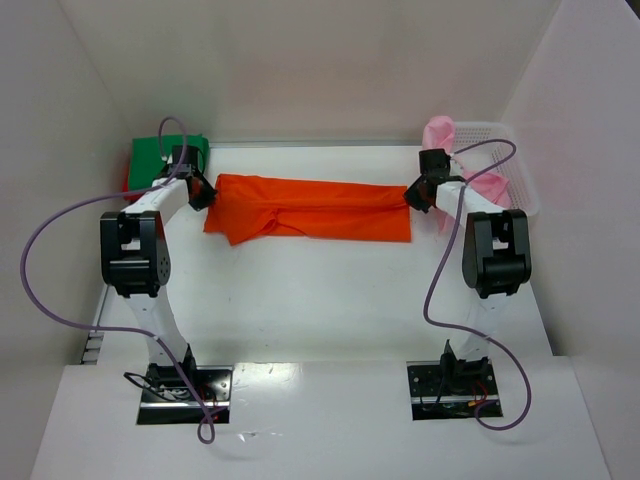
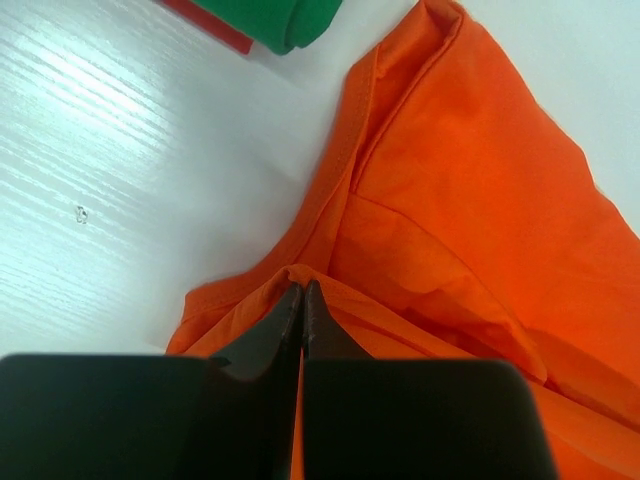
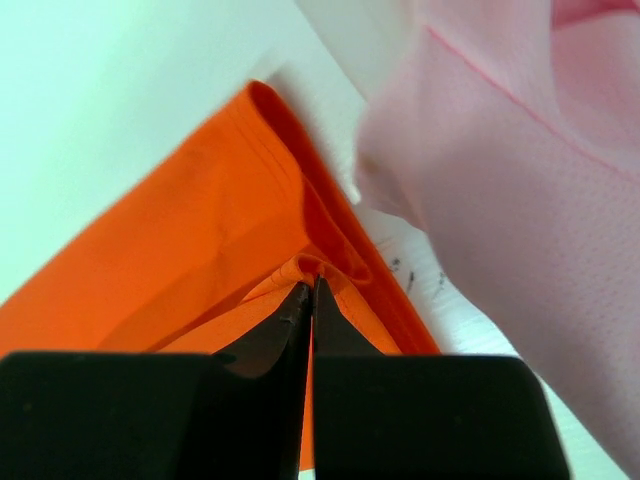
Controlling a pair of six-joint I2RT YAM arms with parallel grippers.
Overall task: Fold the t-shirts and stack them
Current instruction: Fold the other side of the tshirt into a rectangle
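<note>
A bright orange t-shirt (image 1: pixel 310 208) lies folded into a long band across the back of the white table. My left gripper (image 1: pixel 205 193) is shut on its left end; in the left wrist view the black fingertips (image 2: pixel 290 310) pinch a ridge of orange t-shirt (image 2: pixel 470 210). My right gripper (image 1: pixel 412 192) is shut on the right end, with orange t-shirt (image 3: pixel 190 250) bunched at its tips (image 3: pixel 298 300). A folded green t-shirt (image 1: pixel 160 155) rests on a red one at the back left. A pale pink t-shirt (image 1: pixel 445 135) hangs out of the basket.
A white lattice basket (image 1: pixel 510 165) stands at the back right, with pink cloth (image 3: pixel 500 170) close beside my right gripper. The green t-shirt (image 2: pixel 280 18) and a red edge (image 2: pixel 210 25) lie just beyond the orange one's left end. White walls enclose the table.
</note>
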